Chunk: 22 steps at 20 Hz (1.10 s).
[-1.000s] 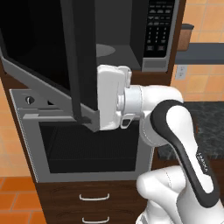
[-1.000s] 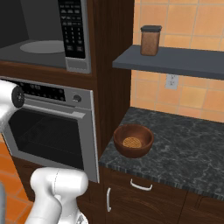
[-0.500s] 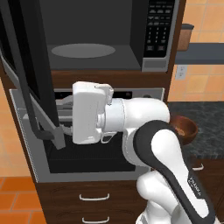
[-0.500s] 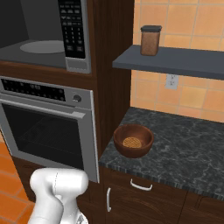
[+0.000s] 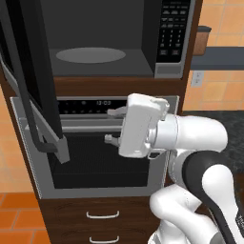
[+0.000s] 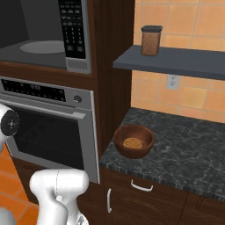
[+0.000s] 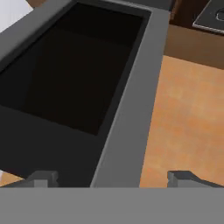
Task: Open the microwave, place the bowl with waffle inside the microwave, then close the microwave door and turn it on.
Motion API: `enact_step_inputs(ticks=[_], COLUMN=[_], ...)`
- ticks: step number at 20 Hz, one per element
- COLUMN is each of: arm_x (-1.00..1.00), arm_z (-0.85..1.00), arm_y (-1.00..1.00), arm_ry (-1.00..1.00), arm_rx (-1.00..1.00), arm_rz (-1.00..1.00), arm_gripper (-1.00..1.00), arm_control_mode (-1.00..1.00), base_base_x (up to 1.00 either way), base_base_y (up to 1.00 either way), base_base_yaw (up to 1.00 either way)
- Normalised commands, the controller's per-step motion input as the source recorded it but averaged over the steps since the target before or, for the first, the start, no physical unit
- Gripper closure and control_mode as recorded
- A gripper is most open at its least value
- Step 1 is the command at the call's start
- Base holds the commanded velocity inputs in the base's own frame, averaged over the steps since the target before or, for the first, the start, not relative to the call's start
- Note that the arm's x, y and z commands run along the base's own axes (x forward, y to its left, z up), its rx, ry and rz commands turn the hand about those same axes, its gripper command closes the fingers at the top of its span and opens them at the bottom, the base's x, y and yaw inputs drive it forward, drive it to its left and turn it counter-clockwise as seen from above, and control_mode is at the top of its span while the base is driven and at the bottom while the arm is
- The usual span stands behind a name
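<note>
Microwave (image 5: pixel 102 40) status: built into the dark wood cabinet column, directly above the stainless wall oven (image 5: pixel 95 157). Its cavity is exposed, with the grey round turntable (image 5: pixel 90 55) lying bare on the cavity floor. The black keypad (image 5: pixel 174 31) occupies the right side of the front.

Microwave door (image 5: pixel 35 71) status: swung out wide to the left on its hinge, presenting its edge in the left base view. The dark bar handle (image 5: pixel 33 121) runs down the outer face and ends near the lower corner of the door.

Bowl with waffle (image 6: pixel 134 140) status: upright on the dark speckled counter (image 6: pixel 189 154) to the right of the cabinet column, near the counter's left end, well apart from the microwave. The golden-tan waffle piece (image 6: pixel 131 143) lies in the bottom of the bowl.

Gripper (image 5: pixel 114 126) status: positioned in front of the oven's control panel, below the microwave cavity and to the right of the open door. The jaws are spread wide with nothing between them. In the hand view both fingertips (image 7: pixel 41 178) stand far apart over the door's grey frame edge and the orange wall (image 7: pixel 188 113).

Above the counter, a brown jar (image 6: pixel 150 40) stands on a grey shelf (image 6: pixel 171 61).
</note>
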Motion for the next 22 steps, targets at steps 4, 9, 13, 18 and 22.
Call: enact_step_inputs(ticks=[4,9,13,18,22], arm_x=[-0.21,-0.05,-0.05,0.0,0.0], arm_z=[0.0,-0.11,-0.59,-0.87,-0.89], arm_y=[-1.0,-1.0,-0.93,-0.84,-1.0], arm_ry=[0.01,0.13,0.07,0.0,-0.01], arm_rx=[-0.27,-0.43,-0.49,-0.33,0.01], arm_rz=[-0.14,-0.09,-0.14,-0.19,-0.34], arm_gripper=[-1.0,-1.0,-1.0,-1.0,-1.0], arm_control_mode=[-1.0,-1.0,-1.0,-1.0,-1.0], base_base_x=[0.0,0.0,0.0,0.0,0.0], base_base_y=[0.0,0.0,0.0,0.0,0.0], base_base_yaw=[0.0,0.0,0.0,0.0,0.0])
